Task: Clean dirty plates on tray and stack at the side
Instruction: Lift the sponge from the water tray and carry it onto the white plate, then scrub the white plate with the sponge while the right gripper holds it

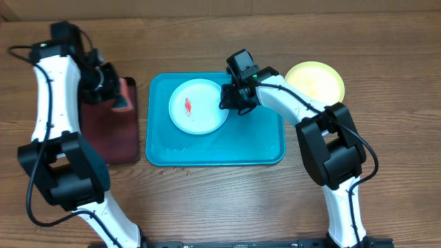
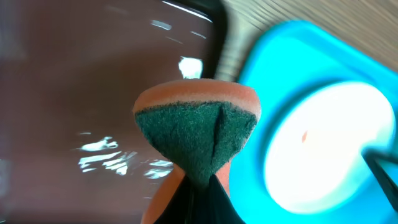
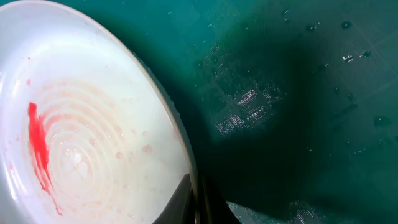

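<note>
Tray (image 1: 269, 148) holds white plate (image 1: 198, 105) (red-smeared) — right pincer (image 3: 198, 202) pinching its rim; left pincer (image 2: 199, 186) grips sponge (image 2: 196, 124).

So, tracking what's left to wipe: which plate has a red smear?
The white round plastic plate on the turquoise rectangular plastic tray; the yellow-green round plate, off the tray, shows none.

Overhead view bright, even, sharp; soft arm shadows on table (image 1: 207, 200). Left wrist view blurred, only sponge (image 2: 196, 134) near focus; glare streaks on maroon tray (image 2: 93, 93), white plate (image 2: 323, 149) blown out. Right wrist view dim, heavy shadow over turquoise tray (image 3: 298, 124), small wet glints.
</note>
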Controlling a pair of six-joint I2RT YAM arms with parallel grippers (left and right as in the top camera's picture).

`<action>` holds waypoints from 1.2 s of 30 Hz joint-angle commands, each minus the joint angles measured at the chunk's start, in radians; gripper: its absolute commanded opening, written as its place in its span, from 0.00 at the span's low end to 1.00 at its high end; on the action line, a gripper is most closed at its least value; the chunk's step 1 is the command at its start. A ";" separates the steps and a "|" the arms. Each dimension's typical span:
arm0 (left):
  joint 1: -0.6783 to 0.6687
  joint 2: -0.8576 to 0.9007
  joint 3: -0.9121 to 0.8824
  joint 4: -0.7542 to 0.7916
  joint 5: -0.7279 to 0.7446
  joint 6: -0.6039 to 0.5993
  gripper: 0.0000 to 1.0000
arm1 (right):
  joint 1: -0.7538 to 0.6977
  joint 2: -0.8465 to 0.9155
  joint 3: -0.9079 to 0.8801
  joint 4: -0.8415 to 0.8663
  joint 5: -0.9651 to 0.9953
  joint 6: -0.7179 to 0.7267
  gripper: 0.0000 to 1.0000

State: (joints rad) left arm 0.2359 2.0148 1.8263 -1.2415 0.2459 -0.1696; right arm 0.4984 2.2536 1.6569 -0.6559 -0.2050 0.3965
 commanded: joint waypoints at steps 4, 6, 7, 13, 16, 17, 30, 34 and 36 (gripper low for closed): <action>-0.148 0.007 -0.009 0.044 0.109 0.087 0.04 | 0.006 0.053 -0.021 -0.030 0.073 0.005 0.06; -0.194 0.009 -0.009 0.067 0.106 0.082 0.04 | 0.006 0.053 -0.021 -0.029 0.073 0.005 0.07; -0.211 0.010 -0.009 0.076 0.097 0.071 0.04 | 0.006 0.053 -0.021 -0.029 0.073 0.005 0.07; -0.328 0.034 -0.013 0.141 -0.034 -0.076 0.04 | 0.006 0.053 -0.021 -0.029 0.073 0.005 0.07; -0.382 0.068 -0.013 0.171 -0.037 -0.084 0.04 | 0.006 0.053 -0.021 -0.029 0.073 0.005 0.07; -0.394 0.080 -0.013 0.178 -0.040 -0.093 0.04 | 0.006 0.053 -0.021 -0.029 0.073 0.005 0.07; -0.512 0.259 -0.013 0.251 -0.061 -0.145 0.04 | 0.006 0.053 -0.021 -0.028 0.074 0.005 0.06; -0.511 0.280 -0.013 0.210 -0.146 -0.146 0.04 | 0.005 0.053 -0.021 -0.029 0.074 0.004 0.06; -0.509 0.282 -0.013 0.182 -0.230 -0.146 0.04 | 0.005 0.053 -0.021 -0.029 0.074 0.004 0.06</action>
State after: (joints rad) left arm -0.2752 2.2650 1.8183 -1.0256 0.1452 -0.2974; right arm 0.4999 2.2536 1.6600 -0.6643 -0.1944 0.3992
